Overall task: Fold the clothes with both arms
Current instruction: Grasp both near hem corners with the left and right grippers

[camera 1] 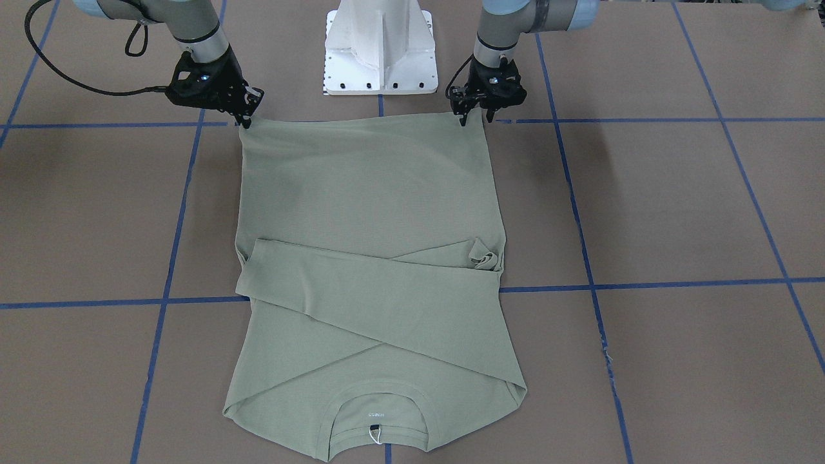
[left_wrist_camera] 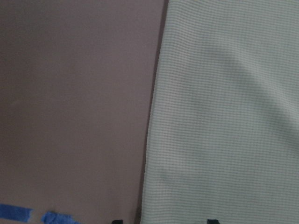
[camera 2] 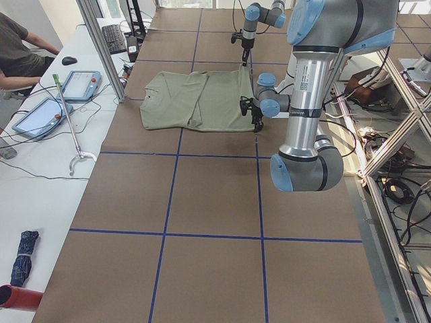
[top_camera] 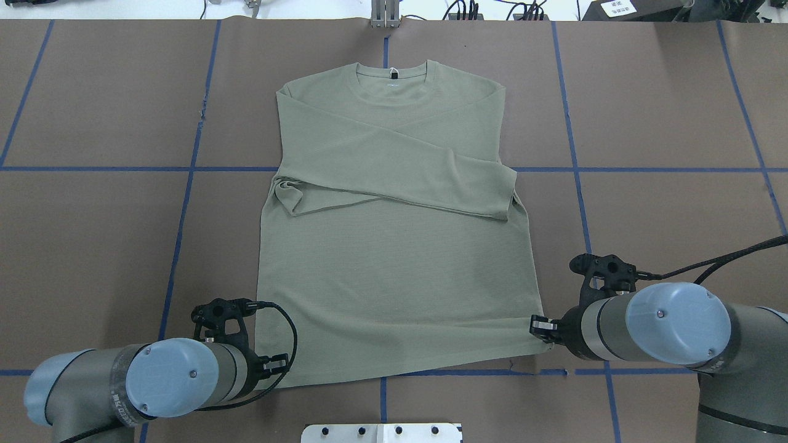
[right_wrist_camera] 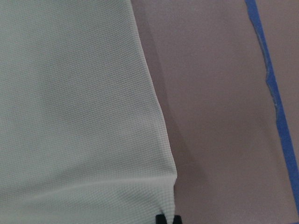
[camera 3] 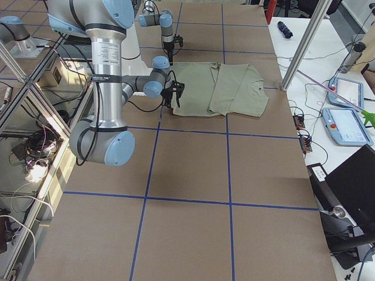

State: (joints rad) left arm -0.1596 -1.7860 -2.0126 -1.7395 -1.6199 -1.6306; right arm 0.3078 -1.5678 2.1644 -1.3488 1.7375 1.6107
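The sage-green long-sleeved shirt lies flat on the brown table, both sleeves folded across its chest and the neck and white label on the side far from the robot. My left gripper is low at its hem corner. In the left wrist view its fingertips stand wide apart astride the shirt's side edge, open. My right gripper is at the other hem corner. In the right wrist view its fingertips are close together, pinching the shirt's corner.
The white pedestal base stands just behind the hem, between the arms. Blue tape lines grid the table. Beyond the neck end is an operators' bench with tablets, an aluminium post and a seated person.
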